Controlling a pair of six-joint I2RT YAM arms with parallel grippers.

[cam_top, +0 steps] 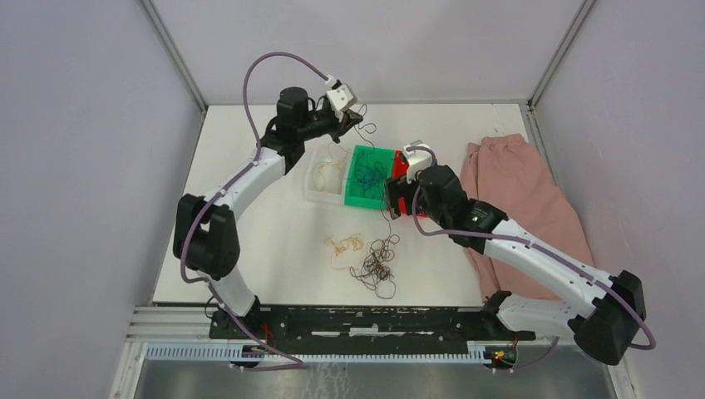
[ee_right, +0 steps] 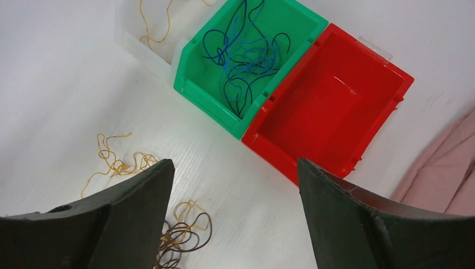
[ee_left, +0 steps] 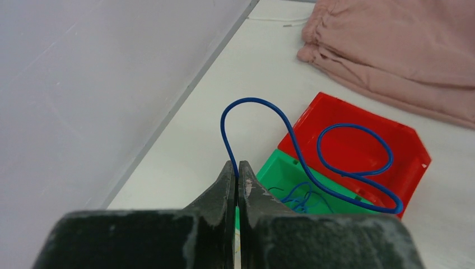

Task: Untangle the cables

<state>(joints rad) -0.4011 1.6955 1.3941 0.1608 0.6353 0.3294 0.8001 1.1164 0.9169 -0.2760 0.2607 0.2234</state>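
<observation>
Black left gripper (ee_left: 238, 168) pinches thin blue wire strand (ee_left: 255, 101) at its tips; the strand looks featherlight and springy, best nipped near an end. Right gripper (ee_right: 234, 165) gapes empty.

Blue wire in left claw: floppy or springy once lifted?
Probably springy, not limp: the blue wire arches up from the shut left claw and holds open loops. Likely very light, being so thin. Might snag, with a loop hanging over the red bin.

A: Status of the left arm (cam_top: 249, 176)?
B: It is reaching far forward; the left gripper (ee_left: 237, 168) is pinching a blue cable (ee_left: 255, 101), jaws pressed together.
A: And the right arm (cam_top: 532, 249)?
B: It is stretching toward the centre; the right gripper (ee_right: 235, 168) is hanging with jaws wide apart, holding nothing.
</observation>
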